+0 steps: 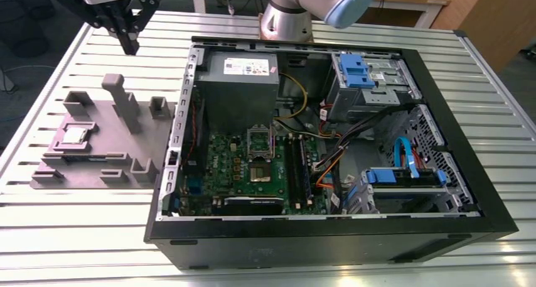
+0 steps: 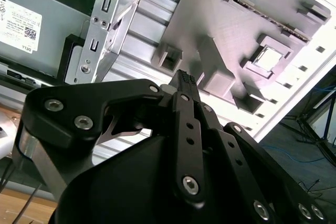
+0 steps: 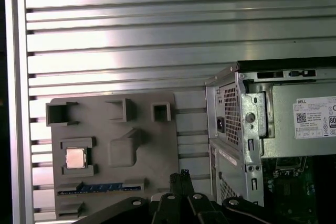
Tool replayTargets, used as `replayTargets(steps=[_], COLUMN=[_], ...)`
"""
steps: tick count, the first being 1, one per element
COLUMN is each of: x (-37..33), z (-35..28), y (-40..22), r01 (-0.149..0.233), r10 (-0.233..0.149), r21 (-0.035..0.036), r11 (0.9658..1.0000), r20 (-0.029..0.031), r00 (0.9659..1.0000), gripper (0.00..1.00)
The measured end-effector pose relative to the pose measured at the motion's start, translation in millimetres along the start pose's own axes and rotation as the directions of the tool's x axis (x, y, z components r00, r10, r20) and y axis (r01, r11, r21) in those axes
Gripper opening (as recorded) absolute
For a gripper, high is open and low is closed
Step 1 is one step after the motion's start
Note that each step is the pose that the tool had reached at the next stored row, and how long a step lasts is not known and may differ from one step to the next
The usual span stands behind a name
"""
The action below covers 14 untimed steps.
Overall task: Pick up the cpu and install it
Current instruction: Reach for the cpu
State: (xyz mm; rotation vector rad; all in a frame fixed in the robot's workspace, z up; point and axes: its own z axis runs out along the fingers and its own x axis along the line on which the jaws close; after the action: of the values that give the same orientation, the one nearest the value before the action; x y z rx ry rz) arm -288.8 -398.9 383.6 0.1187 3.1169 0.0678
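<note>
The cpu (image 1: 75, 134) is a small silver square lying flat in a recess of the grey fixture plate (image 1: 92, 167), on the table at the exterior view's left. It also shows in both wrist views, cpu (image 2: 269, 59) and cpu (image 3: 75, 158). My gripper (image 1: 130, 47) hangs well above the table beyond the fixture's far end, apart from the cpu. Its black fingers (image 2: 185, 85) are shut together with nothing between them. On the green motherboard (image 1: 235, 161) inside the open computer case sits the processor socket (image 1: 258, 173).
The black case (image 1: 335, 230) lies on its side, with a grey power supply (image 1: 238, 80), blue drive brackets (image 1: 356, 70) and loose cables. Upright grey blocks (image 1: 124, 102) rise from the fixture, and a memory stick (image 3: 100, 187) lies in its slot. The table top is ribbed aluminium (image 3: 157, 24).
</note>
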Motion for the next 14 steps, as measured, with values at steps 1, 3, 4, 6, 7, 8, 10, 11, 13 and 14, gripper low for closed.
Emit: replayTargets(steps=[1,3,4,6,7,8,10,11,13,14], x=[0.5,1.6,2.2,5.8,6.4,7.0,8.1,8.7,9.8,10.4], z=[0.0,0.1,0.1,0.1,0.1,0.2,0.2,0.2,0.2,0.3], y=[0.0,-0.1,-0.2,-0.5,-0.5,-0.5,-0.6,-0.7,-0.8,-0.8], r01=[0.000,0.000,0.000,0.000,0.000,0.000,0.000,0.000,0.000,0.000], r10=[0.000,0.000,0.000,0.000,0.000,0.000,0.000,0.000,0.000,0.000], r21=[0.0000,0.0000,0.0000,0.0000,0.0000,0.0000,0.0000,0.0000,0.0000,0.0000], r11=[1.0000,1.0000,1.0000,1.0000,1.0000,1.0000,1.0000,1.0000,1.0000,1.0000], r20=[0.0000,0.0000,0.0000,-0.0001,-0.0001,-0.0001,-0.0001,-0.0001,-0.0001,-0.0001], r00=[1.0000,1.0000,1.0000,1.0000,1.0000,1.0000,1.0000,1.0000,1.0000,1.0000], gripper=[0.11,0.11,0.11,0.11,0.11,0.11,0.11,0.11,0.11,0.11])
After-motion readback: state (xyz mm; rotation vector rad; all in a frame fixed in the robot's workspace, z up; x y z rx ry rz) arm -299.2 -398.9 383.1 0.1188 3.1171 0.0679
